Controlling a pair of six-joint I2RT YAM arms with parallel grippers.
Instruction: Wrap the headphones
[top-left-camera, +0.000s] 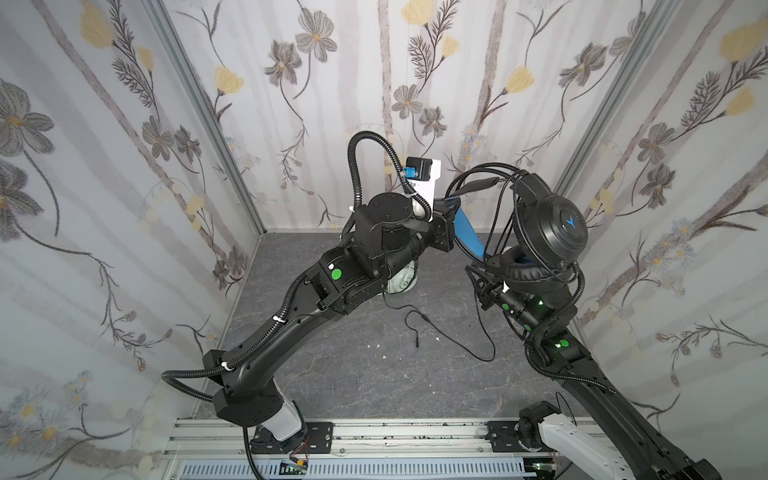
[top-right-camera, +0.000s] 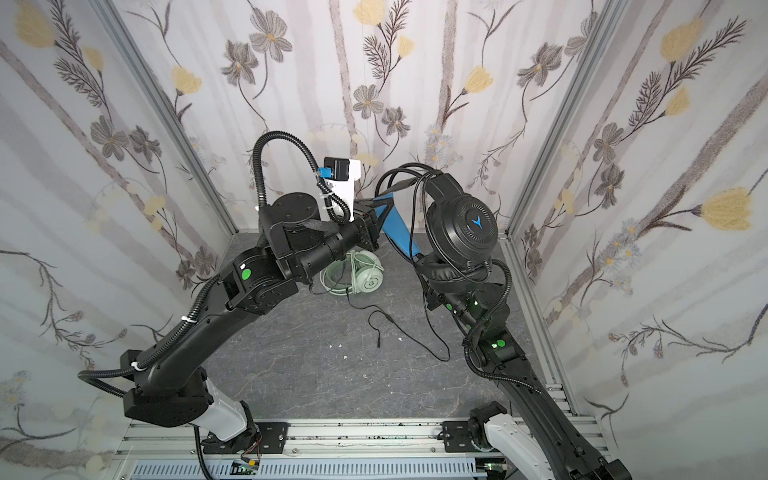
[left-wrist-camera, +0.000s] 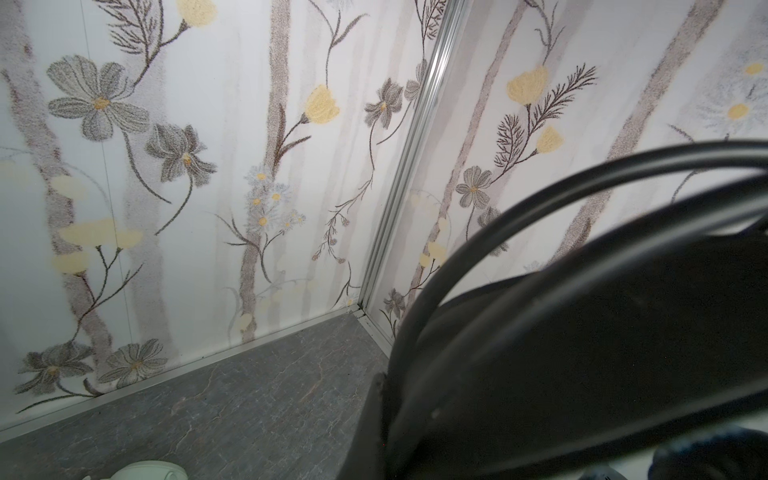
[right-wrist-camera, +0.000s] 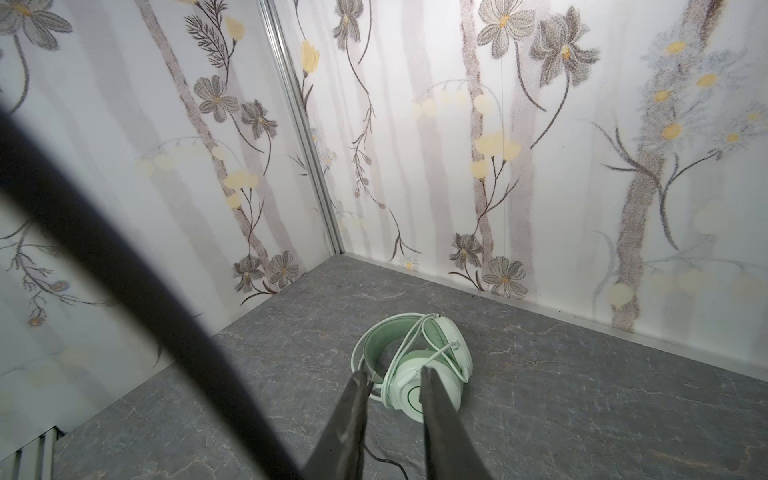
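The black headphones (top-left-camera: 552, 226) hang in the air at the right of both top views, blue mark on the upper earcup, padded lower earcup (top-right-camera: 451, 276) beneath. My left gripper (top-left-camera: 448, 212) is shut on their blue-lined headband (top-right-camera: 397, 232). Their black cable (top-left-camera: 478, 176) loops over the band and trails to the floor (top-right-camera: 415, 336). In the left wrist view the dark band and cable (left-wrist-camera: 540, 199) fill much of the right half. My right gripper (right-wrist-camera: 395, 376) is open below the lower earcup, nothing between its fingers. The mint-green headphones (right-wrist-camera: 415, 365) lie on the floor, cable wound round them, half hidden under my left arm (top-left-camera: 401, 284).
Flowered walls close in the grey floor (top-left-camera: 332, 374) on three sides. The black cable's plug end (top-left-camera: 417, 344) lies mid-floor. A blurred black cable (right-wrist-camera: 124, 270) crosses the right wrist view. An aluminium rail (top-left-camera: 374, 436) runs along the front.
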